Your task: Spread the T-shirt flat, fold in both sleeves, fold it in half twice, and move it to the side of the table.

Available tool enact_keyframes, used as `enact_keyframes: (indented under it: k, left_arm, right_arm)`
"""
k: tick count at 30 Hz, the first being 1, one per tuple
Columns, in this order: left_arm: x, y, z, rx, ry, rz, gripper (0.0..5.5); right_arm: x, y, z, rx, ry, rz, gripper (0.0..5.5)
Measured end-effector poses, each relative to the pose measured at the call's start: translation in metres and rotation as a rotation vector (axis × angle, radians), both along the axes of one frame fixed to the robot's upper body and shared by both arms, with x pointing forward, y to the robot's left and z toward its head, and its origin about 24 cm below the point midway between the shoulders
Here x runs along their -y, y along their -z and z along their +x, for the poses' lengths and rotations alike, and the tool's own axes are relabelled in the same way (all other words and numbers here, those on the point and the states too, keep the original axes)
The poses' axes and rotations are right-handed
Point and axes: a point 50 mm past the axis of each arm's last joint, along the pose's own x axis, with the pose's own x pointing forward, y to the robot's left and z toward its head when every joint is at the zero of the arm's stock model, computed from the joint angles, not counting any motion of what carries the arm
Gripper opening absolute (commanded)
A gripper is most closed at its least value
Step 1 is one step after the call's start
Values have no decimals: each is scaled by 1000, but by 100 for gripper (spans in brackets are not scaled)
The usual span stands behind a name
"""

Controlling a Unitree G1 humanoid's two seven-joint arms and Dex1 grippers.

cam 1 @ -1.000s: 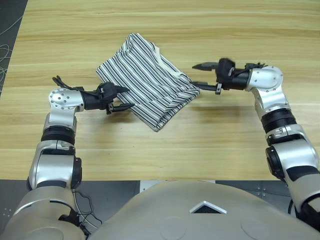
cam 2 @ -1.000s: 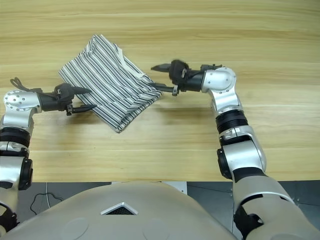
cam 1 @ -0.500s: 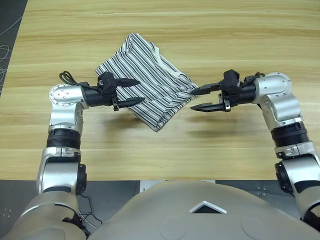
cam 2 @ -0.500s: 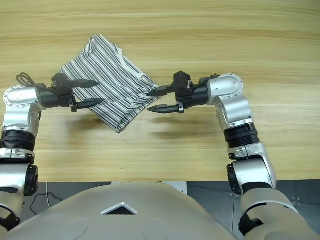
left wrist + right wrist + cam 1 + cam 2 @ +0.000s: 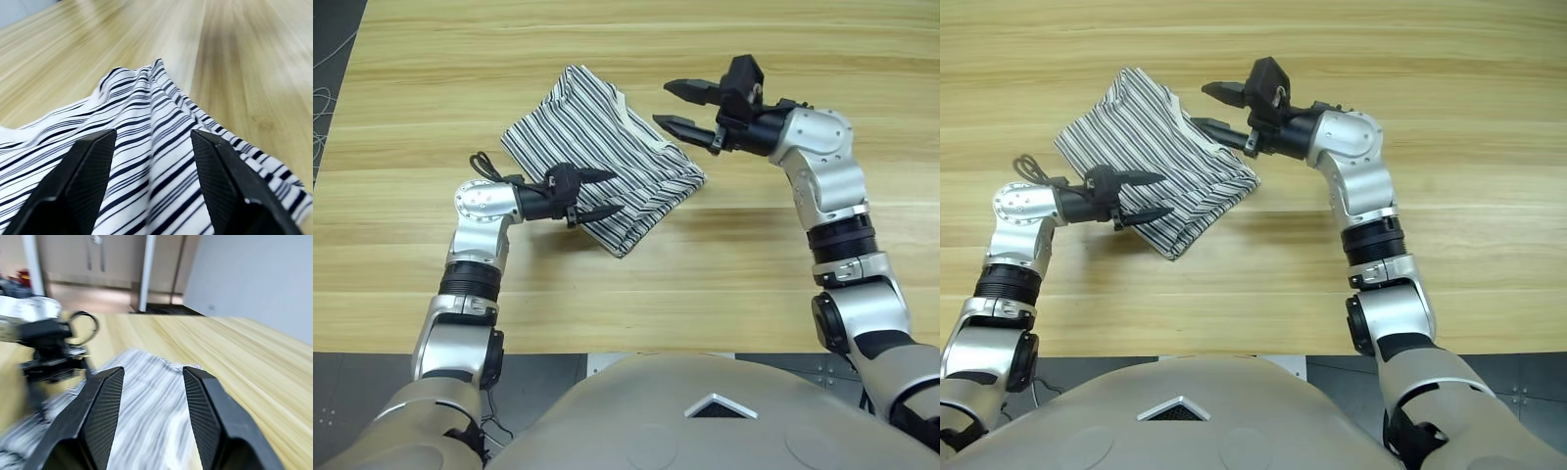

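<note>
A folded T-shirt (image 5: 597, 157) with black and white stripes lies at an angle on the wooden table (image 5: 783, 39). My left gripper (image 5: 607, 193) is open, its fingers reaching over the shirt's near left edge. In the left wrist view the striped cloth (image 5: 151, 161) lies just beyond the spread fingers (image 5: 88, 171). My right gripper (image 5: 668, 105) is open and raised above the shirt's far right side, with nothing between its fingers. The right wrist view looks down on the shirt (image 5: 146, 426) and on the left arm (image 5: 44, 333) beyond it.
Bare wood surrounds the shirt on all sides. The table's left edge (image 5: 340, 98) borders a dark floor with cables. Its near edge (image 5: 705, 351) runs just in front of the robot.
My left gripper has slid right, onto the shirt's near left edge. My right gripper has lifted from the shirt's right corner and swung to above its far side. Both stay open.
</note>
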Motion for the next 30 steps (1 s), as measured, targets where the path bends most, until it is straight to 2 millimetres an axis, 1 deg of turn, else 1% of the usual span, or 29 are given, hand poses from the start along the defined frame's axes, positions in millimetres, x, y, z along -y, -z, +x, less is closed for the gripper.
enact_keyframes:
  k: [2,5,8,13,17,19,21,22,26,27,30]
  left_arm:
    - [5,4,-6,-13,29,9,281]
    - [7,9,-8,-28,43,23,281]
    - [7,18,-14,-45,62,62,281]
    - [8,20,-15,-31,83,70,281]
    - [8,21,-17,-30,91,71,281]
    - [10,21,-19,-29,104,72,281]
    - [13,21,-23,-30,125,70,281]
    - [14,21,-26,-36,135,65,281]
    - [18,20,-35,-64,174,58,281]
    - [20,19,-38,-69,189,59,281]
    - [23,19,-45,-89,213,59,281]
  right_arm:
    - [-5,6,9,-21,81,-45,222]
    - [-13,6,15,-22,131,-46,222]
    - [-18,5,15,-24,130,-36,222]
    - [-19,10,18,-40,144,-75,222]
    - [-32,17,22,-40,127,-165,222]
    - [-42,28,25,-52,127,-239,222]
    - [-53,42,26,-66,129,-329,222]
    - [-57,50,25,-77,129,-369,222]
    - [-75,72,16,-113,101,-453,222]
    - [-78,77,14,-121,103,-473,222]
    - [-82,78,14,-108,112,-498,222]
